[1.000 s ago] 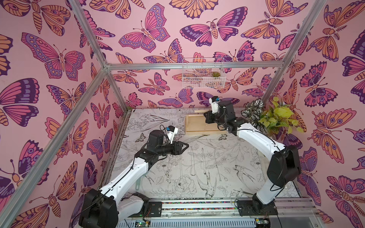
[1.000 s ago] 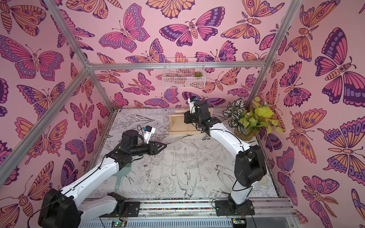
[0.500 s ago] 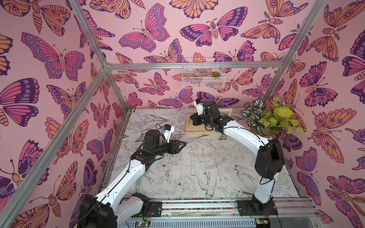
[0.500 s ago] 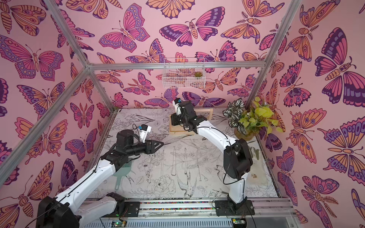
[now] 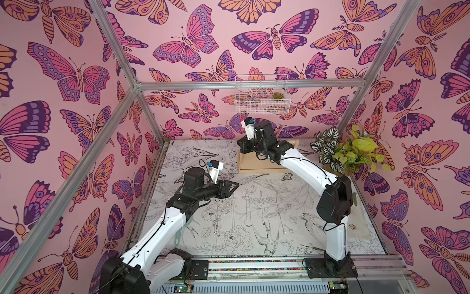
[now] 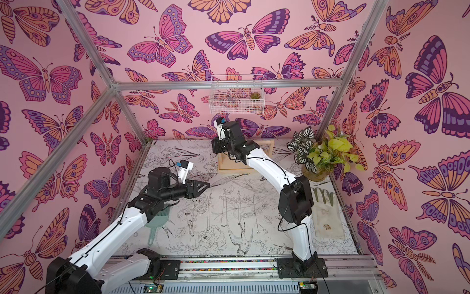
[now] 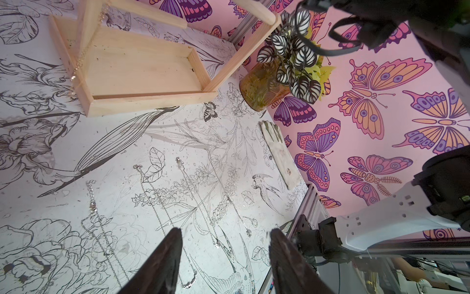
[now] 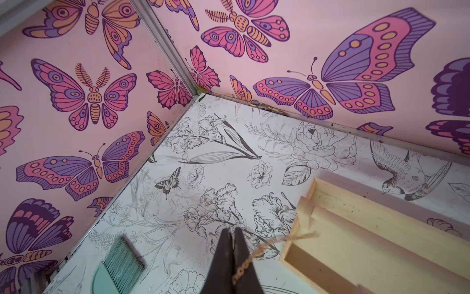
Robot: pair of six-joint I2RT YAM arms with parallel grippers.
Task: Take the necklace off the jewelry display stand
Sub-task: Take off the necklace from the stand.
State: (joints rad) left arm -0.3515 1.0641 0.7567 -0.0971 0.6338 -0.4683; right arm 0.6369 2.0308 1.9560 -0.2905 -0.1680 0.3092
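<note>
The jewelry display stand (image 5: 256,166) is a pale wooden frame at the back of the table, seen in both top views (image 6: 234,168). My right gripper (image 8: 232,230) hovers just off its left end, shut on the thin gold necklace (image 8: 244,267). The chain hangs loose from the fingers, free of the stand's (image 8: 356,241) left upright. In the left wrist view the necklace (image 7: 81,58) hangs down beside that upright of the stand (image 7: 142,68). My left gripper (image 7: 225,244) is open and empty, raised over the table's middle left (image 5: 235,185).
Several silver chains (image 7: 162,203) lie on the printed mat below the left gripper. A potted plant (image 5: 351,150) fills the back right corner. A white wire basket (image 5: 262,94) hangs on the back wall. A teal brush (image 6: 157,224) and a glove (image 6: 325,211) lie at the sides.
My right arm has swung left along the stand, from its right part to its left end, jaws still shut. The left arm has drifted slightly left.
</note>
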